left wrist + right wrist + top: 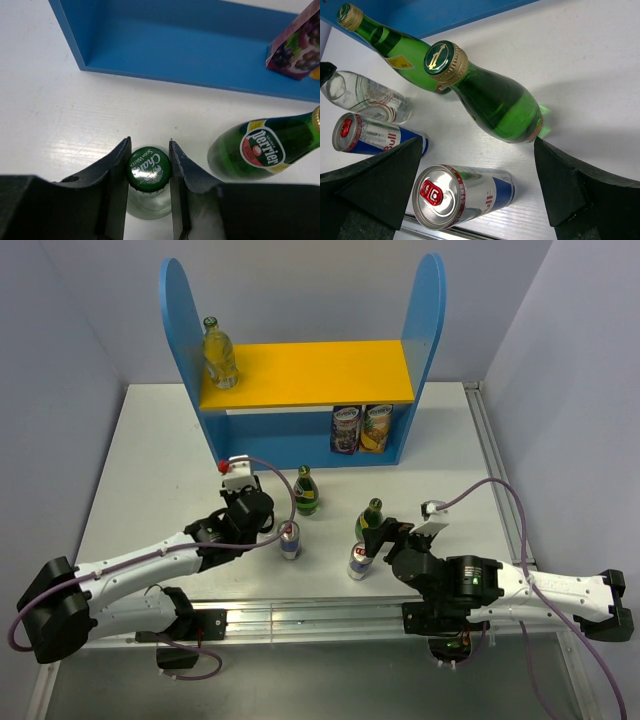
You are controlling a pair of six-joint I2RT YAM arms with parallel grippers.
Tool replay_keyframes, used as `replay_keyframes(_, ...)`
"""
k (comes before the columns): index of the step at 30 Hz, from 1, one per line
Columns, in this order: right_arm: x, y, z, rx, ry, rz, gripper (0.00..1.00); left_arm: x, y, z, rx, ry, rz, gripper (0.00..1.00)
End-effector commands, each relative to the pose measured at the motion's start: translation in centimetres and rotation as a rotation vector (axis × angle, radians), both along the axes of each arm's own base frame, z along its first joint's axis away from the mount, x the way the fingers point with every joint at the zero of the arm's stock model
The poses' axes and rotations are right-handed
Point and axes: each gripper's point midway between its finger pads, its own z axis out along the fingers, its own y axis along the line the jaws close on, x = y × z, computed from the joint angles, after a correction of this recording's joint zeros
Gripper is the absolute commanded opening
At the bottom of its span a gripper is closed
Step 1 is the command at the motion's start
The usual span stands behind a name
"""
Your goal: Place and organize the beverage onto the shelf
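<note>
- While the right arm waits, the left pincer (149,150) is seen pressed together on the green cap (148,169) of a clear bottle (148,206), with one finger on each side of the cap.
- That bottle stands upright on the white surface (60,115), just in front of the shelf (180,45).
- The right pincer (477,147) is spread wide and grips nothing. A green bottle (495,100) stands just ahead of its gap, untouched.
- A second clear bottle (220,355) is already placed at the left end of the yellow upper board (330,375).
- Yet to be shelved: a second green bottle (306,490), a left can (290,540) and a right can (359,560), all upright on the surface.
- Two fruit-printed cartons (347,428) are noted at the right end of the lower tier.
- Handling, judged: the gripped bottle is glass, so it is stiff, smooth and breakable. Its fill level cannot be read, so some weight should be assumed.
- A hold on the cap gives a ridged edge to bite, but the body hangs below it. A straight, slow lift is advised, as any tilt may let the bottle swing or slip.
- The cans are judged light and thin-walled. They are best taken around the body with a gentle squeeze.
</note>
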Motion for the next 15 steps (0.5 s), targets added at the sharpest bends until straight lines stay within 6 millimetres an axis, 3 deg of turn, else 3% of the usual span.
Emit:
replay_keyframes(1, 0.5, -0.3, 0.6, 0.033, -0.03, -0.037, 1.0, 0.3, -0.4, 5.0, -0.063, -0.057, -0.002, 0.0)
replay_keyframes(4, 0.5, -0.3, 0.7, 0.034, -0.031, -0.039, 1.0, 0.4, -0.4, 7.0, -0.047, -0.068, -0.012, 0.0)
replay_keyframes(9, 0.5, -0.4, 0.7, 0.041, -0.033, -0.039, 1.0, 1.3, -1.2, 12.4, -0.034, -0.132, -0.035, 0.0)
replay_keyframes(12, 0.5, -0.4, 0.7, 0.046, -0.034, -0.037, 1.0, 2.1, -1.5, 16.3, -0.012, -0.18, -0.033, 0.0)
replay_keyframes(13, 0.5, -0.4, 0.7, 0.046, -0.036, -0.036, 1.0, 2.5, -2.1, 18.5, -0.025, -0.206, -0.034, 0.0)
replay_keyframes(15, 0.5, -0.4, 0.7, 0.046, -0.036, -0.035, 1.0, 3.2, -2.3, 20.7, 0.004, -0.23, -0.041, 0.0)
